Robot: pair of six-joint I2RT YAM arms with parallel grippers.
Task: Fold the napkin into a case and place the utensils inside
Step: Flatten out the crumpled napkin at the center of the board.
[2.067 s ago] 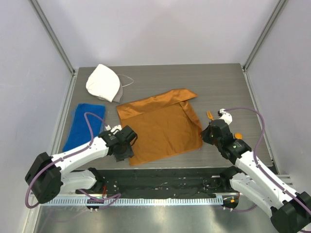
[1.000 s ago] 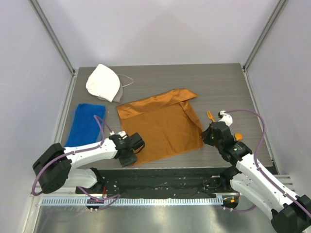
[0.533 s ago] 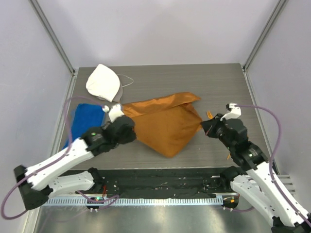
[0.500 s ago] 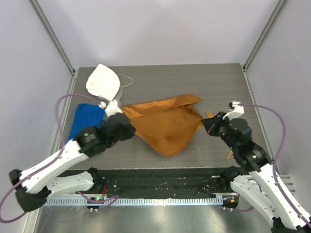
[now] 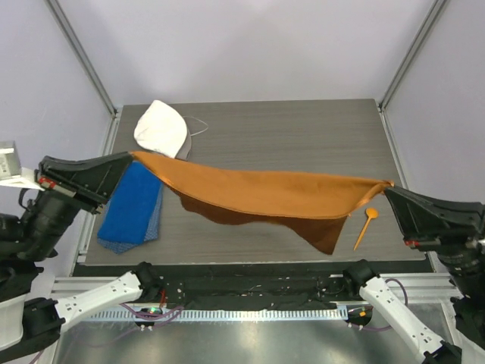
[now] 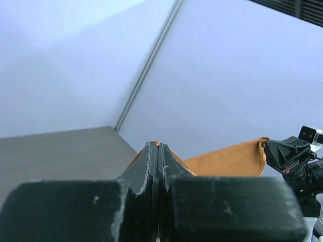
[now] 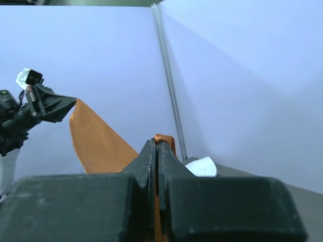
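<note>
Aloft, a rust-orange fabric napkin (image 5: 258, 191) hangs by two corners

At the left edge of the top view, the left gripper (image 5: 130, 156) has its black fingers pressed together on one corner of the cloth. Its wrist camera shows the two fingers (image 6: 150, 161) flush against each other, with an orange edge pinched at their tip. At the right edge, the right gripper (image 5: 387, 188) is clamped on the opposite corner, and its own camera shows orange fabric caught between its closed fingers (image 7: 146, 161). Between them the napkin spans the middle of the frame as a long sagging band, lifted above the dark grey wood-grain table (image 5: 303, 129). A darker loose flap droops toward the lower right.

An orange plastic spoon (image 5: 366, 226) lies on the table at the lower right, just beside that flap's tip, with its bowl at the upper end. A blue towel (image 5: 130, 208) lies flat at the left, and a white rounded cloth cap (image 5: 161, 129) sits at the upper left.
</note>
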